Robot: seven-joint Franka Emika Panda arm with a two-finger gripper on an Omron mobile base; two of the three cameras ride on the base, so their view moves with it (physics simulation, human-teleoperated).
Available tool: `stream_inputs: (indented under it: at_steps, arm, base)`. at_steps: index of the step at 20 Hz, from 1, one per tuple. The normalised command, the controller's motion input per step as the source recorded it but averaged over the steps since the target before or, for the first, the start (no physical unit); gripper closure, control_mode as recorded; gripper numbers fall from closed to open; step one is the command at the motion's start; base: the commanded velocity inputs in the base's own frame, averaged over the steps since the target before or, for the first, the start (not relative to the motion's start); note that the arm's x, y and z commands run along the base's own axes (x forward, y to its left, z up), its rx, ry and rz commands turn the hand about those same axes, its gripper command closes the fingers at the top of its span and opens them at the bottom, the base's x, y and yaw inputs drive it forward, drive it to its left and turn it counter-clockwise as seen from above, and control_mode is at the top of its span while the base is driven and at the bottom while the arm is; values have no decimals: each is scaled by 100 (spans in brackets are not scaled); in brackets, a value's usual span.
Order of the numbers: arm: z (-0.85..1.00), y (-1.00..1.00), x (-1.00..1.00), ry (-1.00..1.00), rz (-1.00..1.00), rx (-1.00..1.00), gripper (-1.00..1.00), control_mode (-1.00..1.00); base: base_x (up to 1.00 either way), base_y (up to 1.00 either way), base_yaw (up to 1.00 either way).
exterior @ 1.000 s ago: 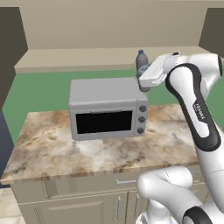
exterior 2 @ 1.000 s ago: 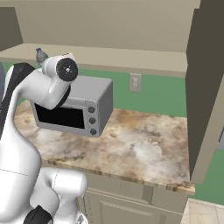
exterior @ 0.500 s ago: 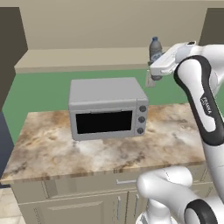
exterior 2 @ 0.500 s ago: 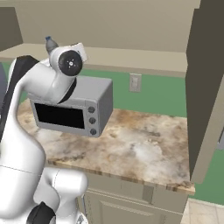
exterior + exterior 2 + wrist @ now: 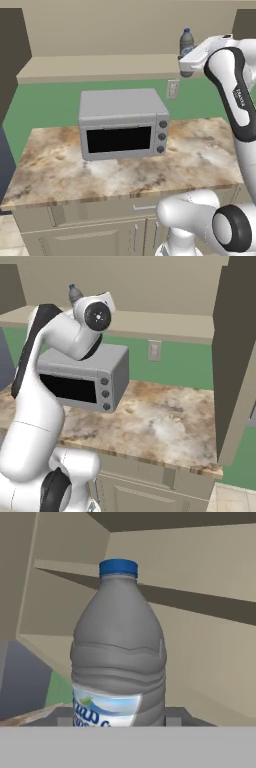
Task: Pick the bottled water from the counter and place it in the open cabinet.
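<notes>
Carrying the bottle [image 5: 187, 44] upright, the hand [image 5: 192, 62] clamped on its lower body, level with the open cabinet's shelf [image 5: 100, 67], high above the bench [image 5: 200, 150]. Transport step; next push forward over the shelf, lower, release.

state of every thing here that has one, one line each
slim translucent grey-blue bottled water with blue cap: capped, upright, held up at shelf height
gripper: shut on the bottled water
wide beige open cabinet: open
grey boxy microwave: door closed
beige panelled base cabinets: closed
</notes>
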Motion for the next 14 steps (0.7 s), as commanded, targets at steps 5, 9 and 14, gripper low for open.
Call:
stream_inputs:
  at_steps: [5,9,14]
  arm:
    - [10,-30,56,-1,-2,4,100,-100]
    - [4,-28,63,0,-1,6,100,-100]
    - [2,-21,64,0,0,7,100,-100]
  base:
    - [0,0,0]
    - [0,0,0]
    - [0,0,0]
